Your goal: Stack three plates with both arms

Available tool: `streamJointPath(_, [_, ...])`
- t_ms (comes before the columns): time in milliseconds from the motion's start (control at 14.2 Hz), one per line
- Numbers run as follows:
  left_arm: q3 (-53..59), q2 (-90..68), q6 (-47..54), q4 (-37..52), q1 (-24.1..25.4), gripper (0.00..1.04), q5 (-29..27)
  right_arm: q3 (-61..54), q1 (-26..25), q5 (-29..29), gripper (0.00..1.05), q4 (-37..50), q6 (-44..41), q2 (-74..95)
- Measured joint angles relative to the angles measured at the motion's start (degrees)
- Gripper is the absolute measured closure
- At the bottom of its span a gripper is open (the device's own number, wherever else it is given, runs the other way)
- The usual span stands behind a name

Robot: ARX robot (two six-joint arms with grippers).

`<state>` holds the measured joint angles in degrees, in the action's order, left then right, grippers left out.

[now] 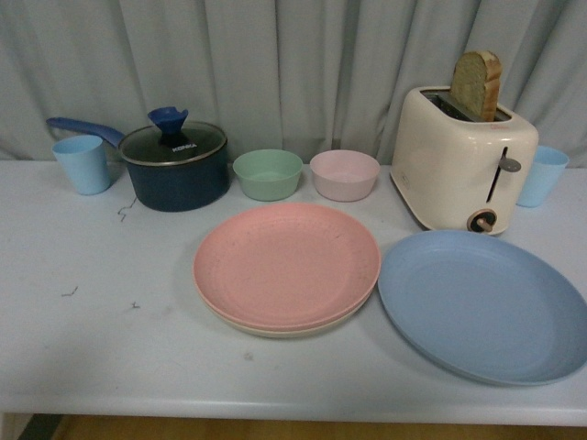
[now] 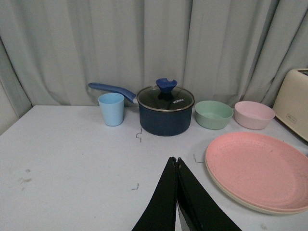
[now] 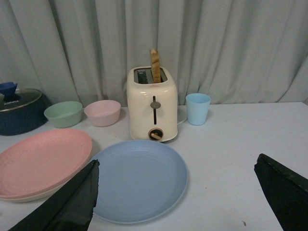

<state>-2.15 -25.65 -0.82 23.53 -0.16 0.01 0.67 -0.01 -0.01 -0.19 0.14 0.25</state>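
Observation:
The pink plate lies on top of the beige plate at the table's middle; only the beige rim shows beneath it. The light blue plate lies alone to their right, touching or nearly touching them. Neither arm shows in the front view. In the left wrist view my left gripper is shut and empty above bare table, left of the pink plate and the beige rim. In the right wrist view my right gripper is open wide and empty above the light blue plate, with the pink plate beside it.
Along the back stand a light blue cup, a dark blue lidded pot, a small green bowl, a small pink bowl, a cream toaster holding a bread slice, and another blue cup. A curtain hangs behind.

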Motion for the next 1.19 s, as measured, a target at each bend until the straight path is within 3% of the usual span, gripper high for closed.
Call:
streamJointPath(842, [1.53,15.5,0.0,-13.27,0.0,1.03,0.0,0.0,0.0,0.0,0.06,0.0,-0.02,0.0])
streamJointPath(912, [1.46,17.27,0.0,-15.96,0.0,1.03,-0.07,0.0,0.0,0.0,0.06,-0.02,0.0,0.0])
streamJointPath(982, [1.49,23.37,0.0,-24.28,0.0,1.03,0.09,0.0,0.0,0.02,0.06,-0.02,-0.02,0.0])
streamJointPath(1193, [1.49,25.18,0.0,-23.98,0.04,1.03,-0.02,0.0,0.0,0.0,0.06,0.0,0.0,0.0])
